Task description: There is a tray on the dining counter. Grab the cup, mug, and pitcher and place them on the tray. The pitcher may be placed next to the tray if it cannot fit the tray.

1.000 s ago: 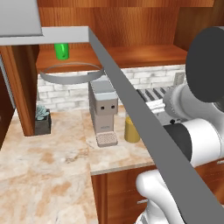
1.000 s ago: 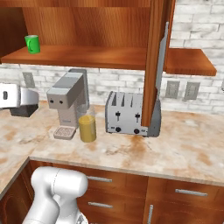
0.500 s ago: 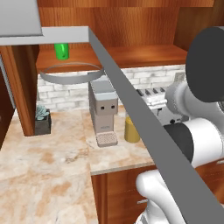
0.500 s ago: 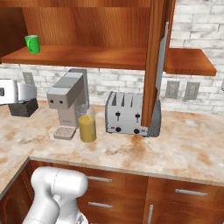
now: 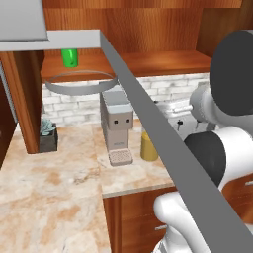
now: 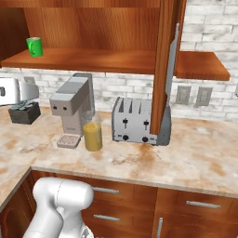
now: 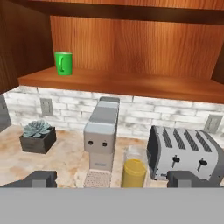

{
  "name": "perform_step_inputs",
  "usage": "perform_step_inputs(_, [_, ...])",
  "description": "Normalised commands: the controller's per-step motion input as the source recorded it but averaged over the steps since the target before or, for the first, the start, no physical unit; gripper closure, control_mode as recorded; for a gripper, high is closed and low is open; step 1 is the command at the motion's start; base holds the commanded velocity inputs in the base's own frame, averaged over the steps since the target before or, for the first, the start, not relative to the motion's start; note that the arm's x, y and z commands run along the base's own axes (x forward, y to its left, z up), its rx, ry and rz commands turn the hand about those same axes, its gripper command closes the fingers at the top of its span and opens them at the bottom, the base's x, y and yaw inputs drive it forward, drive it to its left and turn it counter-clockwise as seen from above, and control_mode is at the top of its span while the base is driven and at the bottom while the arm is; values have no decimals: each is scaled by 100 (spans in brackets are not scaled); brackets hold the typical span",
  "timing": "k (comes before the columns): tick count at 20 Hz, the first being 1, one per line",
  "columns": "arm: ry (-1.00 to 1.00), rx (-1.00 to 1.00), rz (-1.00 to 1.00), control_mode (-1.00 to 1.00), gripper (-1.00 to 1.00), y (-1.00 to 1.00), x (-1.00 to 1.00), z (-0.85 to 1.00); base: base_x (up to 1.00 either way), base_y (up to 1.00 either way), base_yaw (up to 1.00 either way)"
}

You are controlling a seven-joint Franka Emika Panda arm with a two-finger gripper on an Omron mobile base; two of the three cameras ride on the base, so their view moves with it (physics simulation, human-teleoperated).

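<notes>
The green mug stands upright on the wooden shelf, also visible as the mug and the mug. The glass pitcher with amber liquid stands on the counter between the coffee machine and the toaster, seen too as the pitcher and the pitcher. My gripper is open, holds nothing, and hangs well back from both, facing the wall. My white hand shows at the left edge. The cup, the tray and the dining counter are out of view.
A grey coffee machine and a silver toaster flank the pitcher. A succulent in a dark pot sits at the left. An open cabinet door juts out above the toaster; a separate grey frame crosses the left base view.
In the right base view my hand has drifted slightly left and up. The jaws stay open and the mug and pitcher have not moved.
</notes>
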Motion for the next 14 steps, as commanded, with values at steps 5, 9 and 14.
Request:
perform_step_inputs(5, [0,2,2,-100,-100,3,0,9,0,0,0])
perform_step_inputs(9, [0,5,1,-100,-100,7,0,9,0,0,0])
perform_step_inputs(14, [0,5,1,-100,-100,8,0,4,0,0,0])
